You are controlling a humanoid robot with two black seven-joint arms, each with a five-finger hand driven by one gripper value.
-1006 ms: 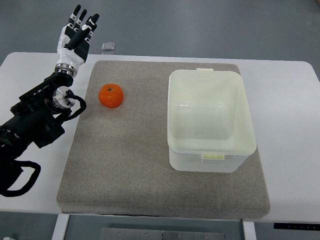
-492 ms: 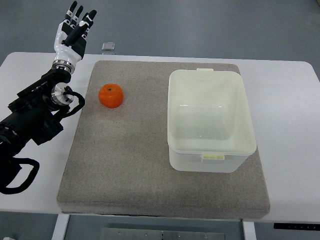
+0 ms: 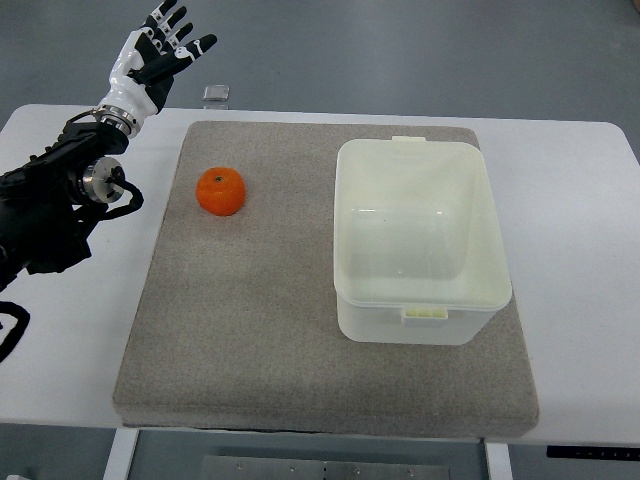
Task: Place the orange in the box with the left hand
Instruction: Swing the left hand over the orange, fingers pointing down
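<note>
A smooth white table (image 3: 570, 200) is covered across its middle by a coarse grey felt mat (image 3: 250, 330), rectangular and flat. On the mat, well to the right of the fingers and nearer the camera than they are, a translucent plastic box (image 3: 420, 240) with rounded corners is seen, open at the top and with nothing visible inside. The black, jointed left arm (image 3: 50, 205) is brought in from the left edge. The left hand (image 3: 150, 60), white with black segments, is held beyond the table's far edge; its fingers (image 3: 175, 35) are spread apart and nothing is grasped. The round, dimpled orange (image 3: 221, 191) is lying on the mat, below and slightly right of the fingers, well apart from them. A small grey square object (image 3: 217, 94) is seen just below the fingers.
</note>
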